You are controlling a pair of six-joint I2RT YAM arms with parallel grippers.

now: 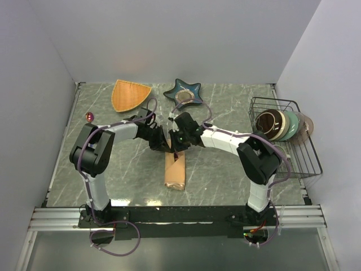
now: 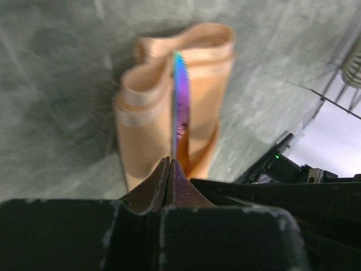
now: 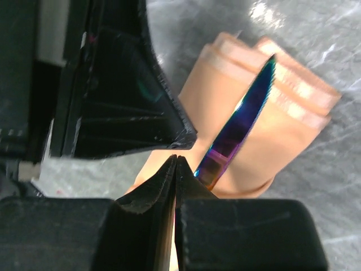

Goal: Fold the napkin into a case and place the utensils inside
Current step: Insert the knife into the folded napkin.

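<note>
The peach napkin (image 1: 175, 174) lies folded into a narrow strip at the table's middle, its layered end showing in the left wrist view (image 2: 146, 113) and the right wrist view (image 3: 282, 135). My left gripper (image 2: 169, 161) is shut beside an iridescent purple-blue knife (image 2: 180, 101), whose serrated blade lies on the cloth. My right gripper (image 3: 176, 158) is shut right beside the knife (image 3: 240, 124). I cannot tell whether it pinches cloth. Both grippers meet over the napkin's far end, left (image 1: 161, 141) and right (image 1: 178, 144). One other utensil is in view.
An orange fan-shaped dish (image 1: 130, 94) and a blue star-shaped dish (image 1: 183, 92) sit at the back. A wire basket (image 1: 307, 164) with bowls stands at the right. A small red spoon (image 1: 89, 116) lies at the left.
</note>
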